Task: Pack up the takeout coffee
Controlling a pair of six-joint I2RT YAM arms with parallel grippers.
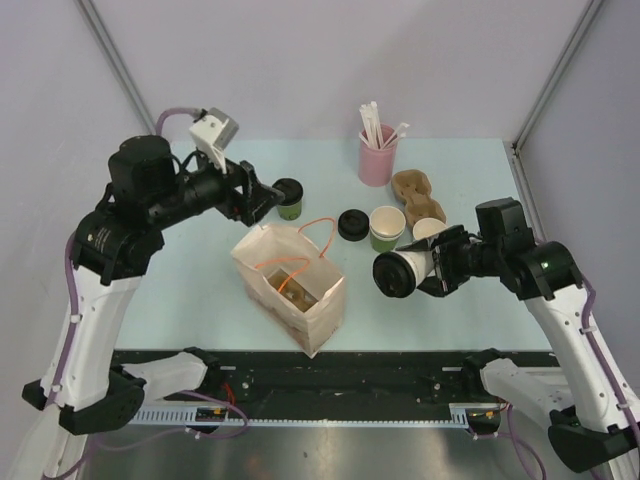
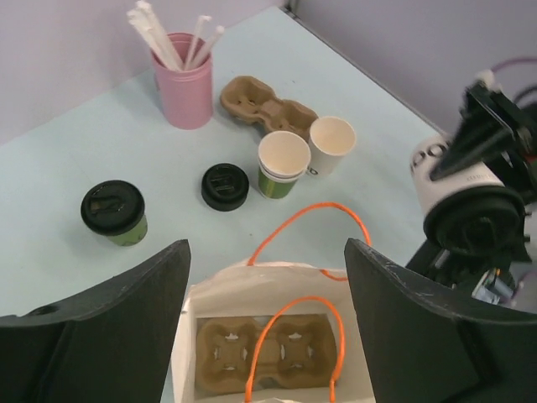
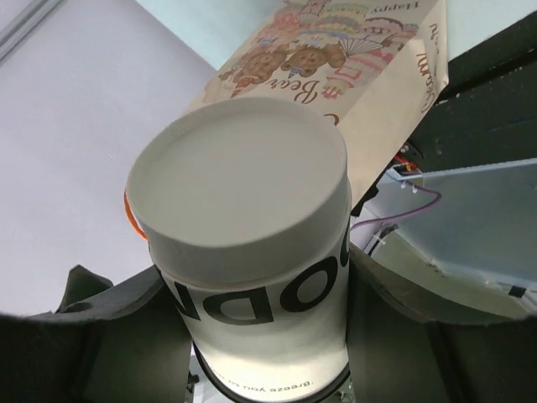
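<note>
White lidded cup (image 3: 243, 193) sits clamped sideways in right hand (image 1: 428, 268); left hand (image 1: 268, 197) gapes empty beside green cup (image 1: 289, 198).

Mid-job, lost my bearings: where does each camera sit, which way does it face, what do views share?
Top external: above and behind the robot, looking down on the table; both arms show, left gripper open, right gripper holding the white cup.
Left wrist: over the paper bag, facing down across the table; own fingers frame the view.
Right wrist: behind the white cup's base, facing the bag's printed side; fingers flank the cup.
Shared: all three show bag and white cup.
</note>
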